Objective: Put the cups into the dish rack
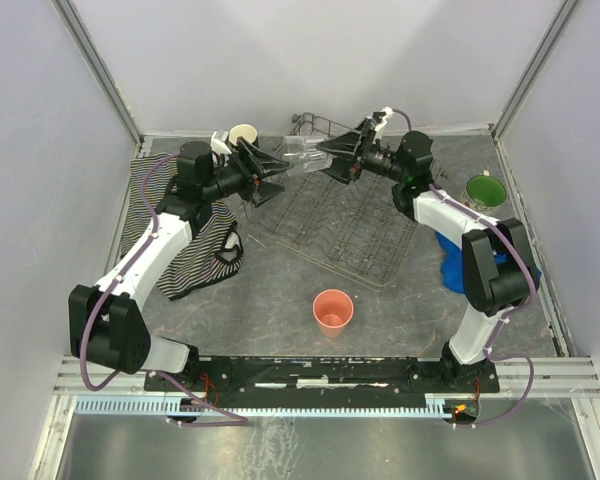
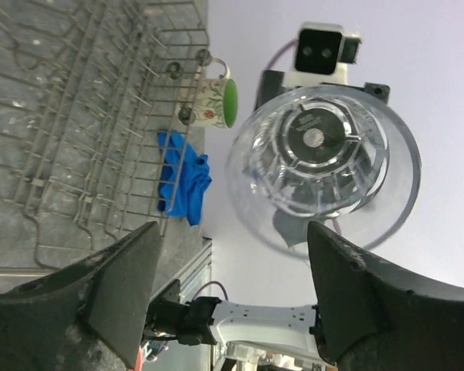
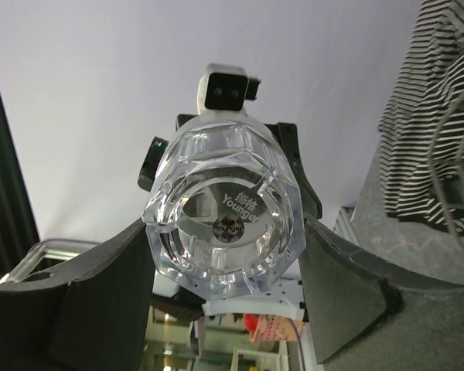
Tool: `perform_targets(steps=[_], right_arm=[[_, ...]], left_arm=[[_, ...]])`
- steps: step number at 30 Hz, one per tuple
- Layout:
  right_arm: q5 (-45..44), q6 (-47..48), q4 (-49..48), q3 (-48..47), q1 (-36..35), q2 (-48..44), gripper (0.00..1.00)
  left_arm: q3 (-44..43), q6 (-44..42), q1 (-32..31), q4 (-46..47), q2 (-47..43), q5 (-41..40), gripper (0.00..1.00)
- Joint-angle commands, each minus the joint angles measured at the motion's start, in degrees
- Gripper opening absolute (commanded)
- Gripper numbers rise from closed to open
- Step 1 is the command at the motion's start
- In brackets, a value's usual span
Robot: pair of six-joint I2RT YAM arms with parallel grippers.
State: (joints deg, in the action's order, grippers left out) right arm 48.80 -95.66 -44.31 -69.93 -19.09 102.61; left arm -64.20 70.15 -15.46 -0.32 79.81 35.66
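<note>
Clear glass [image 1: 300, 152] gripped by right fingers [image 3: 340, 286] over dish rack [image 1: 352, 228].

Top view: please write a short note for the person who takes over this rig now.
Left gripper: open, off the clear glass.
Right gripper: shut on the glass, above the dish rack.
Pink tumbler: upright on the table before the rack.
Floral mug: right of the rack.
White mug: far left, off the rack.
Done: nothing racked.
To do: all four cups.
</note>
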Motion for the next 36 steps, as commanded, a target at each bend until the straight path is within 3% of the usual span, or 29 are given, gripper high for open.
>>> perform_targets(steps=[1,4,8,12,19,36], right_arm=[[-0.2,9.5,8.6,-2.9,3.2,-4.1,0.30],[-0.3,24.0,26.2,-7.5,5.0,-4.5,0.29],[-7.5,50.8,58.8,-19.7,5.5,-2.6,0.29],[-17.5,64.7,74.4,-29.6,5.5,1.6,0.28],[-31.7,73.9,84.7,-39.2,5.5,8.2,0.28],[-51.5,85.7,90.6,-56.3,-0.8,21.7,0.27]], left_arm=[[-0.9,-6.2,1.7,-5.2,-1.4,-2.6,0.85],[-3.3,-10.7,2.3,-11.5,-0.8,-5.8,0.90],[-6.4,-16.2,2.8,-19.2,0.3,-9.9,0.93],[-5.7,-17.8,3.1,-21.1,0.8,-10.1,0.94],[-5.6,-20.0,3.3,-23.4,2.1,-10.8,0.94],[-6.5,-23.0,3.4,-24.5,6.3,-10.9,0.94]])
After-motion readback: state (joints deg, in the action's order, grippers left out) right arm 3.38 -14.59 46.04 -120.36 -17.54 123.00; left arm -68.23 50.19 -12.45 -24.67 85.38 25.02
